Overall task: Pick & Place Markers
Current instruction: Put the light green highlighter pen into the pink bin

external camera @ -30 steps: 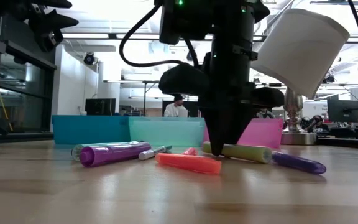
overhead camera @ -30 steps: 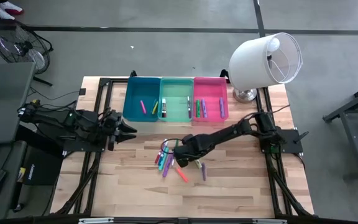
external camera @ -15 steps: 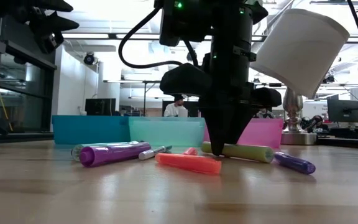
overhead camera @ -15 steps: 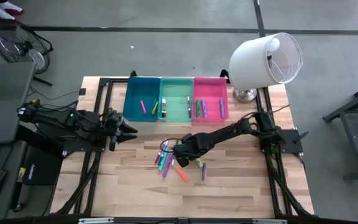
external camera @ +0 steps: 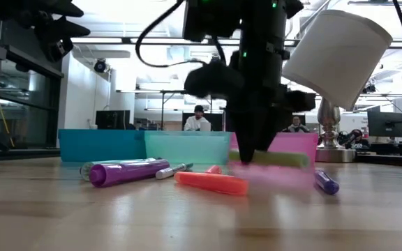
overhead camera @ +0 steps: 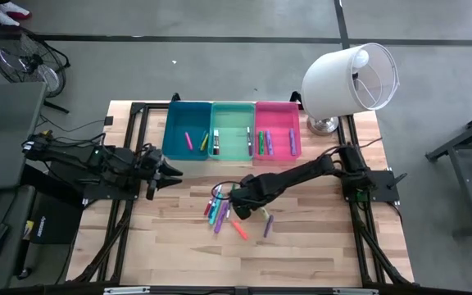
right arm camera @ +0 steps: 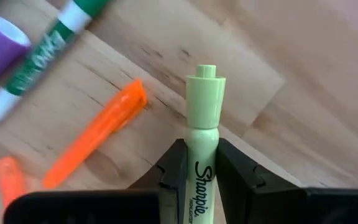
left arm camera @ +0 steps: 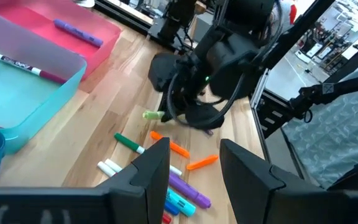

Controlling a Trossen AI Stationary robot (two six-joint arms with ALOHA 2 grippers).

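At the centre of the high view, the right gripper (overhead camera: pixel 241 199) pinches a pale green highlighter (right arm camera: pixel 202 149) between its two fingers, over the loose markers (overhead camera: pixel 220 215) scattered on the wooden table (overhead camera: pixel 318 246). In the low view the highlighter (external camera: pixel 269 158) hangs level just clear of the boards, blurred, beside an orange marker (external camera: pixel 211 183) and a purple marker (external camera: pixel 128 172) lying flat. The grip sits near the barrel's printed middle, the cap end jutting forward, so a steady lift without twisting looks wise. The blue bin (overhead camera: pixel 188 131), mint bin (overhead camera: pixel 232 131) and pink bin (overhead camera: pixel 278 129) line the upper middle of the high view, each already holding a few pens; the carry should probably rise clear of their walls before release. The left gripper (overhead camera: pixel 169 171) waits at centre left, fingers spread and holding nothing. A white lamp (overhead camera: pixel 351 78) stands at upper right, near the pink bin.
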